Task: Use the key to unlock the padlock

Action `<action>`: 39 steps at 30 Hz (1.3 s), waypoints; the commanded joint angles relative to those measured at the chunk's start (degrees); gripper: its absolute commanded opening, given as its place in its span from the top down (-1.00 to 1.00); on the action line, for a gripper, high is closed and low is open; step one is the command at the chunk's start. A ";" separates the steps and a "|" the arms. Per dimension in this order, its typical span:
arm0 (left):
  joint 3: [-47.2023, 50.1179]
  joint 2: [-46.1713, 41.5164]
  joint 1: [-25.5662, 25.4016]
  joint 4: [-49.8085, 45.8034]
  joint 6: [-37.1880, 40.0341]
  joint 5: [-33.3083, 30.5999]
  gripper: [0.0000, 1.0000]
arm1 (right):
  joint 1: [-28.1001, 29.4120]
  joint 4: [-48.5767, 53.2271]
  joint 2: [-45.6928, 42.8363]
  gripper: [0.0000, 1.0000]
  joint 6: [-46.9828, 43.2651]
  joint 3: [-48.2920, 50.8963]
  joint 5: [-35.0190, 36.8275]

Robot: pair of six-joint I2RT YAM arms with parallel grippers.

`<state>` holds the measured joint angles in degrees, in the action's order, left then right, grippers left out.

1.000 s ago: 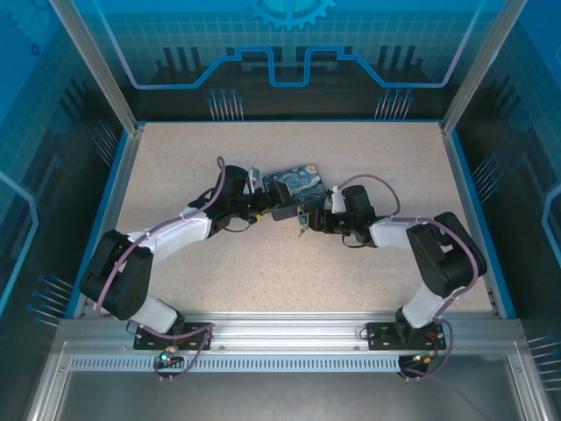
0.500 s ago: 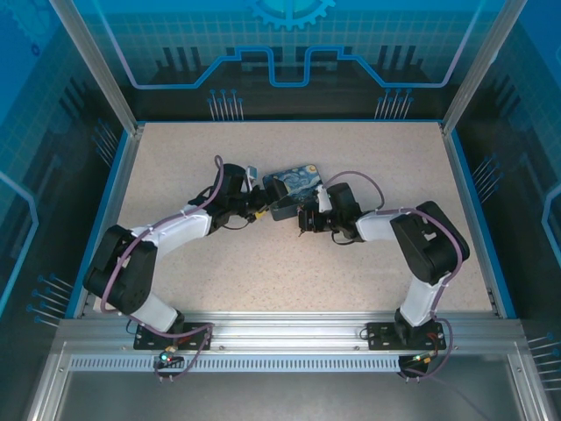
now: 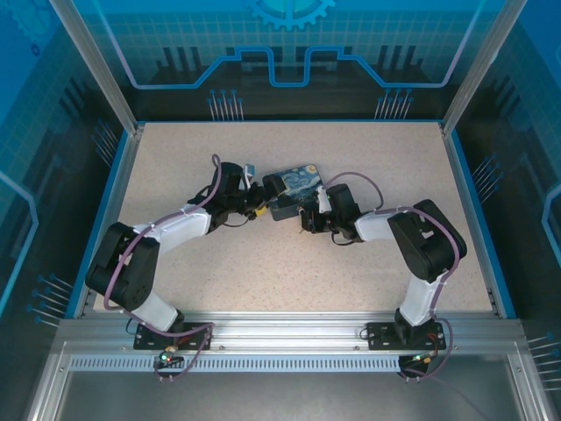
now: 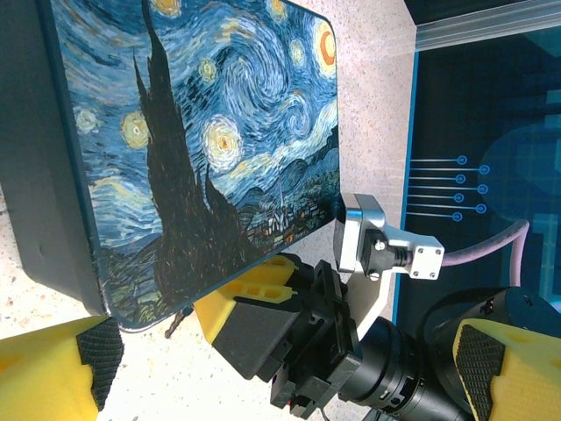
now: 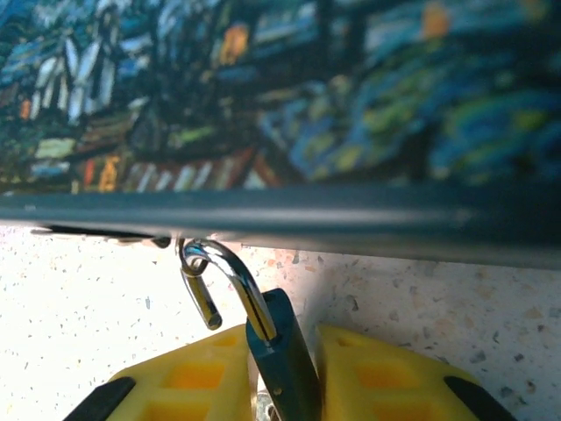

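- The padlock [image 5: 282, 364] is lying on the desk [image 3: 263, 272] just beside the edge of the starry-night box [image 4: 219, 132]. Its shackle [image 5: 219, 276] is hooking up to a small loop under the box rim.
- One shackle leg is looking free of the blue body, so the lock may already be sprung. That is a judgement, since the angle is poor.
- The key is not showing clearly. A glint of metal at the padlock's lower end may be it, but I cannot tell.
- The right gripper [image 3: 307, 217] is standing narrow, its yellow pads [image 5: 188, 386] pressing the padlock body from both sides and holding it.
- The left gripper [image 3: 256, 207] is standing wide at the box's other side, with the box ahead of it but not clasped.
- Risk: with the box unheld, any pull on the padlock is likely to drag the box along rather than free the shackle.
- Risk: the body is tiny and smooth, so the pads may be slipping off or twisting it.
- Risk: the hooked shackle may be snagging in the loop.
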<state>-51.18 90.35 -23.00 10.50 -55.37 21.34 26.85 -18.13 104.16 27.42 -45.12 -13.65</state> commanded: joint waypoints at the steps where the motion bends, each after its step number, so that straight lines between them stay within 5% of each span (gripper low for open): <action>1: 0.63 0.71 0.64 1.51 -0.35 1.33 -0.98 | 0.48 -0.41 0.49 0.64 0.74 0.13 0.84; 8: -0.12 1.24 0.85 1.44 -0.23 1.02 -0.97 | 0.46 0.25 -1.41 0.79 2.00 0.61 1.01; 11: -0.22 1.47 0.85 1.45 -0.19 1.07 -0.98 | 0.48 0.42 -2.25 0.64 2.52 0.97 1.00; 19: -0.41 1.51 0.94 1.65 -0.26 1.33 -0.98 | 0.14 -0.80 -3.46 0.60 4.02 2.50 1.10; 31: -0.74 1.59 1.20 1.24 0.30 1.01 -0.98 | -0.73 -3.29 -1.78 0.91 6.48 2.52 -1.00; 39: -6.52 1.93 1.04 -13.95 11.07 -10.03 -0.98 | -1.36 -2.94 -2.95 0.99 11.82 2.70 -2.34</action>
<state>-53.82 91.59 -22.33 4.73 -50.92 17.41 26.20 -19.59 101.93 36.16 -43.05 -14.66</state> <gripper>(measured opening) 0.990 0.071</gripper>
